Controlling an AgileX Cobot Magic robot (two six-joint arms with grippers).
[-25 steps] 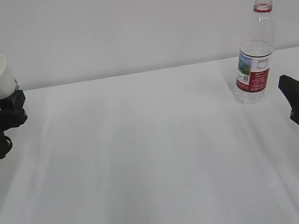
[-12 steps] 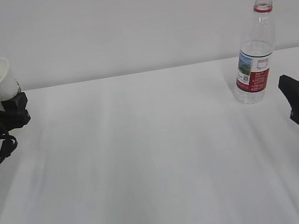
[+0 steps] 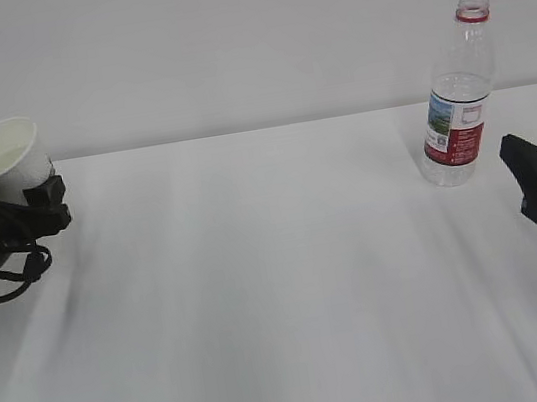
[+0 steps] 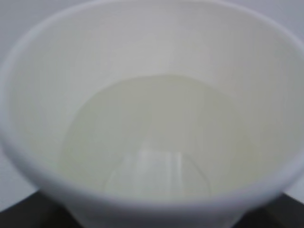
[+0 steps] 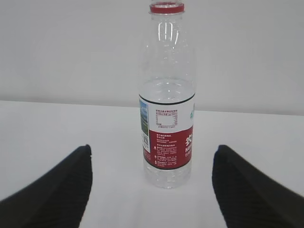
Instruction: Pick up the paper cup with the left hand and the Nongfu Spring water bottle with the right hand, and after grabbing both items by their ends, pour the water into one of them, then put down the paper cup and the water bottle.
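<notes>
Left pincer (image 3: pixel 15 198) gripping paper cup (image 3: pixel 11 158), white table (image 3: pixel 282 290)

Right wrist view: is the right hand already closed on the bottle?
No. The Nongfu Spring water bottle stands free on the table, and the right hand has its fingers spread wide, clear of it.

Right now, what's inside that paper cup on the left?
The paper cup holds clear water pooled in its lower part, as the left wrist view shows. Its cream wall shows above the liquid. The outside of its base is hidden from view.
</notes>
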